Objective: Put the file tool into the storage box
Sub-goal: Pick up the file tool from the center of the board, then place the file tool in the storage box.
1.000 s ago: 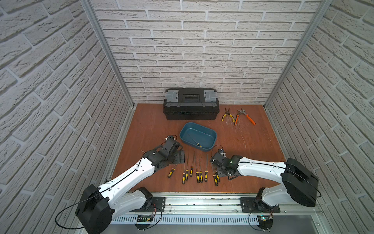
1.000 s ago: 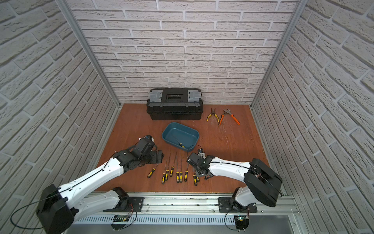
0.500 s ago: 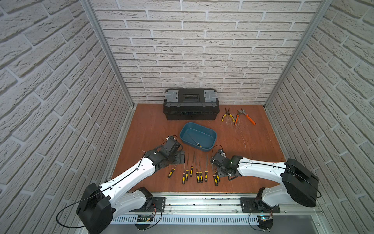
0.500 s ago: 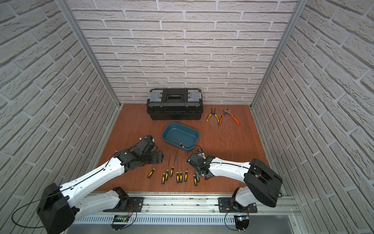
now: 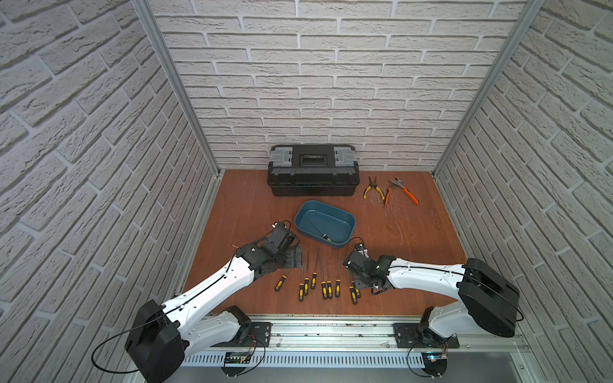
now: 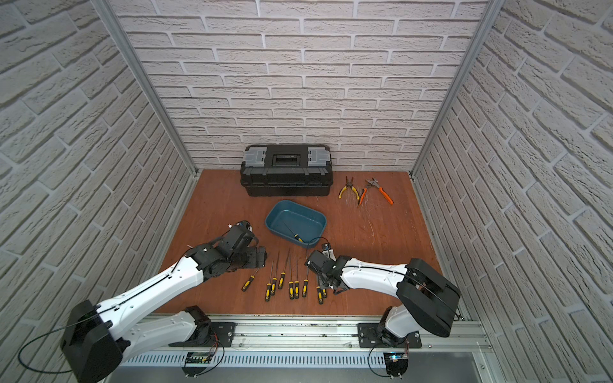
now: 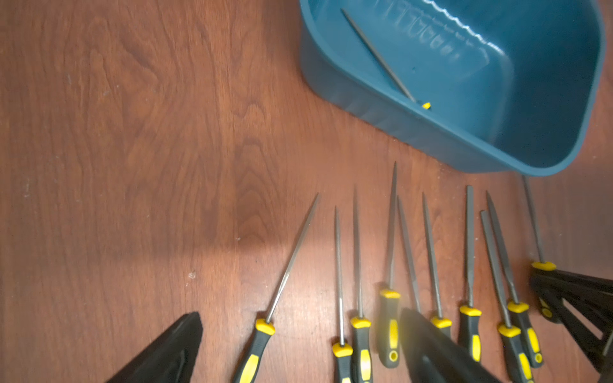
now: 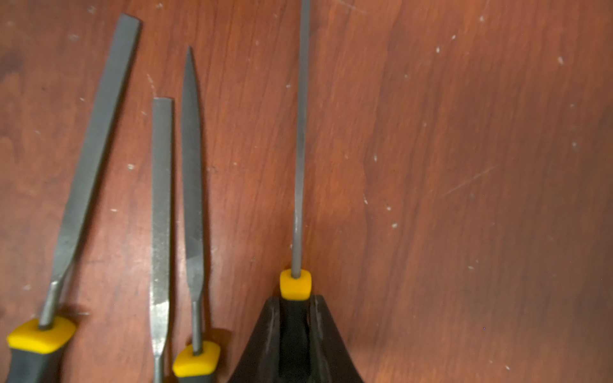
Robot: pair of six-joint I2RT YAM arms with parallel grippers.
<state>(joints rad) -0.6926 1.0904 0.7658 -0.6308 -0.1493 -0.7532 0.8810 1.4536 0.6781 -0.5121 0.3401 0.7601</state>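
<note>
We logged the right gripper point(image 8: 296, 300) with jaws shut tight on the black handle of the file tool point(image 8: 300, 149), at the 3 o'clock end of the file row point(image 5: 337, 286) on the surface point(image 5: 245, 205). The storage box point(image 5: 335, 244) sat at 11 o'clock from it, one file point(image 5: 317, 228) inside. Left gripper point(image 7: 302, 316): jaws wide apart, empty.
</note>
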